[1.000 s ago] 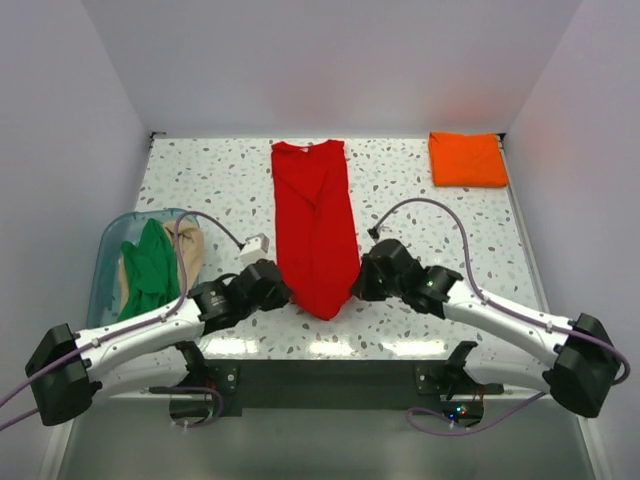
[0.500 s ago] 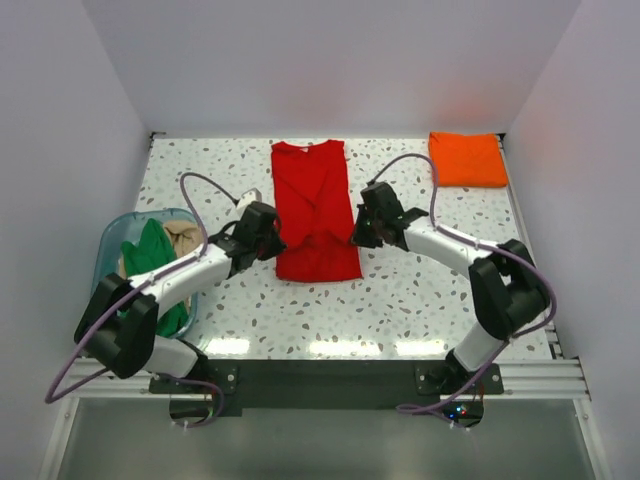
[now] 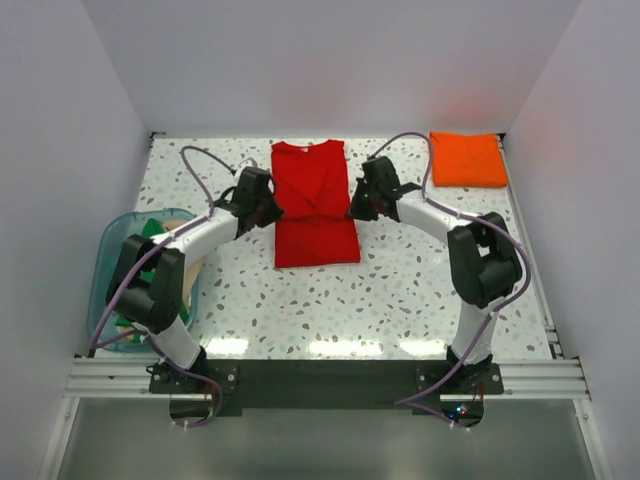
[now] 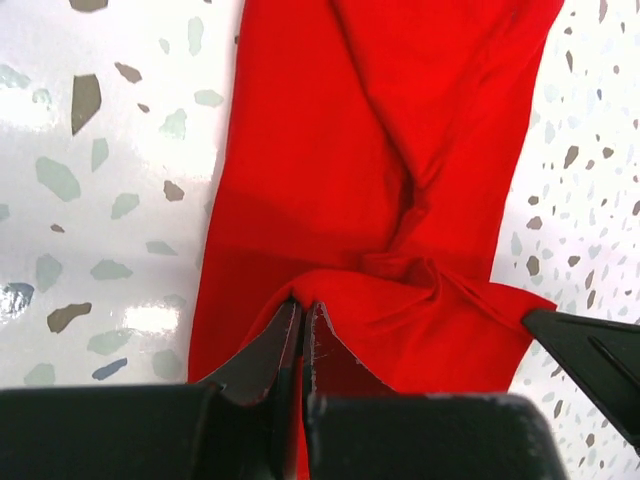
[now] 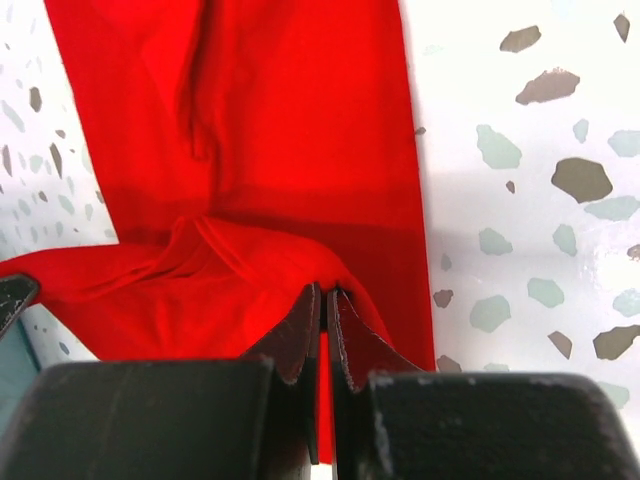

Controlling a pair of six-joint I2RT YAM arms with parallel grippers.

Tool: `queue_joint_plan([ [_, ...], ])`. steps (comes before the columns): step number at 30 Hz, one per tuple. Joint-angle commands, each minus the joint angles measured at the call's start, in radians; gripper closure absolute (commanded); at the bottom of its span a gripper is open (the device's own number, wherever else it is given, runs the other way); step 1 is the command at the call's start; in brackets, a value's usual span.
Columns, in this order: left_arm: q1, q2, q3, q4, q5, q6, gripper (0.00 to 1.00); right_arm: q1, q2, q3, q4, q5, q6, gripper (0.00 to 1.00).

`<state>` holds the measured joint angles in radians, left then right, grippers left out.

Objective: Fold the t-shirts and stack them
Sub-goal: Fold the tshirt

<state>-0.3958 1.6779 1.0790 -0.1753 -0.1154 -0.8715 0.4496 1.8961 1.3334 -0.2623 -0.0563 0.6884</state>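
Observation:
A bright red t-shirt point(image 3: 315, 205) lies lengthwise in the middle of the table, its near third doubled over the middle. My left gripper point(image 3: 272, 208) is shut on the folded hem's left corner point(image 4: 305, 300), held a little above the lower layer point(image 4: 330, 130). On the opposite side my right gripper point(image 3: 355, 205) is shut on the hem's right corner point(image 5: 325, 285). A folded orange t-shirt point(image 3: 467, 158) sits at the far right corner. Green cloth point(image 3: 145, 232) and a bit of tan cloth point(image 3: 197, 262) show in the tub.
A clear bluish plastic tub point(image 3: 112, 238) stands at the left edge, partly behind my left arm. White walls close in the speckled table point(image 3: 420, 290) on three sides. Cables arch over both arms.
Both grippers have carried the red shirt's near hem away from me, folding it over the middle; the visible shirt is now about two thirds as long.

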Motion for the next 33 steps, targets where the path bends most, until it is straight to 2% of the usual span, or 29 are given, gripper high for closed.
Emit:
queue_joint_plan([
  [1, 0.032, 0.009, 0.064, 0.033, 0.020, 0.028, 1.00, -0.014, -0.002, 0.059, 0.028, -0.016, -0.018, 1.00],
  [6, 0.063, 0.048, 0.093, 0.034, 0.040, 0.028, 1.00, -0.046, -0.003, 0.072, 0.046, -0.036, -0.009, 1.00],
  [19, 0.112, 0.203, 0.209, 0.091, 0.135, 0.058, 1.00, -0.112, 0.161, 0.193, 0.061, -0.131, 0.003, 1.00],
  [25, 0.129, 0.233, 0.208, 0.122, 0.154, 0.075, 0.97, -0.130, 0.204, 0.239, 0.069, -0.161, 0.002, 1.00],
  [28, 0.140, 0.232, 0.200, 0.128, 0.157, 0.081, 0.90, -0.138, 0.213, 0.263, 0.063, -0.172, -0.004, 1.00],
  [30, 0.149, 0.226, 0.197, 0.137, 0.167, 0.086, 0.74, -0.138, 0.212, 0.273, 0.057, -0.174, -0.013, 0.99],
  [31, 0.152, 0.223, 0.196, 0.137, 0.174, 0.086, 0.68, -0.138, 0.210, 0.276, 0.055, -0.174, -0.013, 0.91],
  [32, 0.156, 0.204, 0.191, 0.141, 0.175, 0.089, 0.53, -0.141, 0.209, 0.282, 0.051, -0.174, -0.021, 0.87],
  [33, 0.158, 0.192, 0.176, 0.149, 0.174, 0.091, 0.49, -0.140, 0.201, 0.282, 0.048, -0.174, -0.023, 0.82],
])
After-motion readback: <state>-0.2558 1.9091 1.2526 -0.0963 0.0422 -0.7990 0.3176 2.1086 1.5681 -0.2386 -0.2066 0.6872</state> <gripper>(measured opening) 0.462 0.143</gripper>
